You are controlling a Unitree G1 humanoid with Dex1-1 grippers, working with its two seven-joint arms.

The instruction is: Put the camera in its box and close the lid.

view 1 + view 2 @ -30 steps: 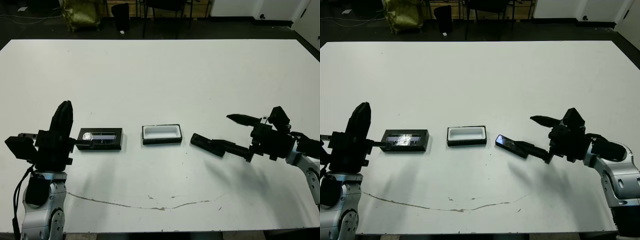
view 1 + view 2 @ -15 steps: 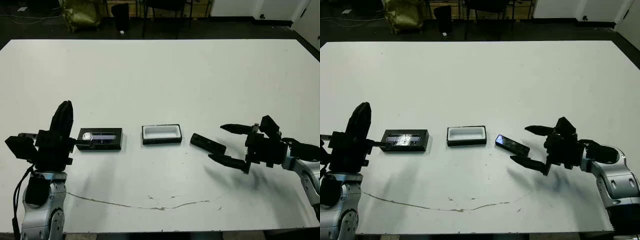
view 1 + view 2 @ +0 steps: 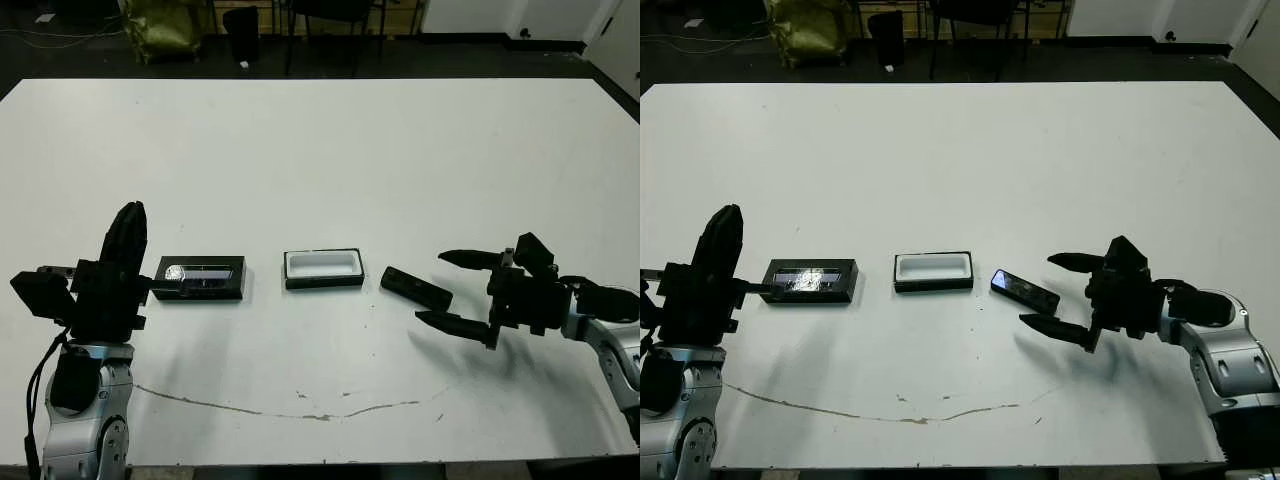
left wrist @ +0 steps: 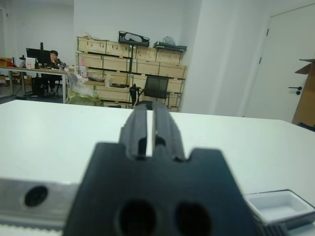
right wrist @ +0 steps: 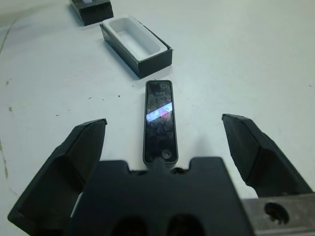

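White table bears a thin crack; right hand spread wide, empty; left hand nearly closed, empty.

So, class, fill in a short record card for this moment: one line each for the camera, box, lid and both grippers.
camera: flat on the table, between the open fingers of the right gripper, not gripped
box: open, white lining showing, nothing in it
lid: lying apart, on the box's left
right gripper: open, beside the camera
left gripper: fingers together, raised, beside the lid
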